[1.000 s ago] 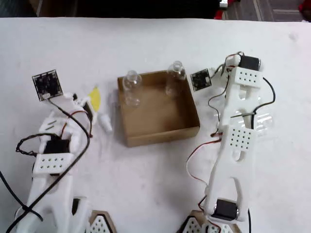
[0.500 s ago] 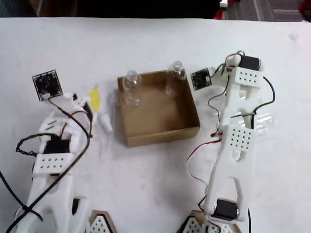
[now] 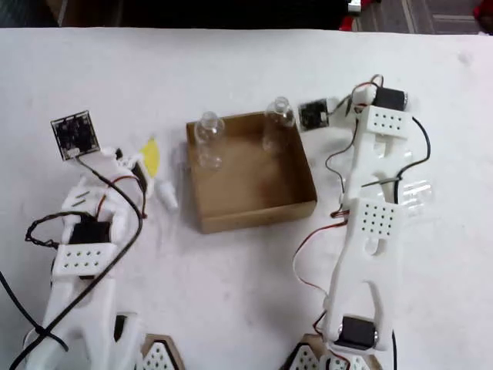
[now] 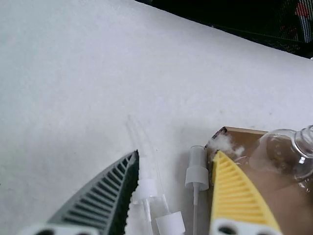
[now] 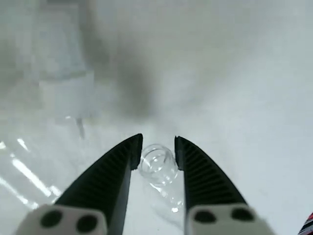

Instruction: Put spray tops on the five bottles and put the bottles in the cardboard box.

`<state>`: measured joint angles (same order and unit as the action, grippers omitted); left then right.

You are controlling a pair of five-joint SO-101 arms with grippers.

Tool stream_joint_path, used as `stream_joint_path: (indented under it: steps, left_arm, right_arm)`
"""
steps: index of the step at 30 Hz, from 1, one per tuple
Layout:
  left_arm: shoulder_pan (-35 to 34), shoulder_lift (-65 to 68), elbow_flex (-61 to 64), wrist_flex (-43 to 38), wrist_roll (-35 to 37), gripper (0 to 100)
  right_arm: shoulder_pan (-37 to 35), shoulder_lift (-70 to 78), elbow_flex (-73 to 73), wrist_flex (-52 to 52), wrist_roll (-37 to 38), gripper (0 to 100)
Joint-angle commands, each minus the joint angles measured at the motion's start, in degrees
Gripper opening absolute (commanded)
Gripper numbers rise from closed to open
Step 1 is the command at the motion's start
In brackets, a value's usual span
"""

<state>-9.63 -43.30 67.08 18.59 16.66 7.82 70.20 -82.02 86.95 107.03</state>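
Clear plastic bottle [image 5: 157, 165], light, slick and easy to squash, sits pinched at its stiffer neck between the right claw [image 5: 157, 141] fingers, the best hold; left claw [image 4: 176, 155] is spread, with spray tops [image 4: 196, 172] lying between its fingers.

Left arm [image 3: 85, 247] folded, grey-and-yellow ribbed gripper [image 4: 176, 155] spread wide, right arm [image 3: 373, 223] outstretched, black ribbed gripper [image 5: 158, 142] pinching clear plastic bottle [image 5: 157, 165] at its tips
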Motion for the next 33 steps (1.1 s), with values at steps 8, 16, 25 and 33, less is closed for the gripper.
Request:
stream_joint_path:
  steps: [8,16,25,33]
  left_arm:
    - [-0.6,-0.3,-0.9,-1.7,0.2,23]
    - [-0.6,-0.3,-0.9,-1.7,0.2,23]
    - [-0.6,-0.5,-0.9,-1.5,0.2,23]
    - [-0.7,-0.6,-0.7,-1.3,0.2,23]
  right_arm:
    - [-3.3,-5.0,-1.0,-2.6,-14.0,4.1]
    - [-3.5,-12.8,-1.0,-0.3,-37.2,4.1]
    - [-4.2,-24.1,-0.7,11.9,-61.1,4.1]
    - [-4.2,-34.6,0.3,12.4,-79.6,4.1]
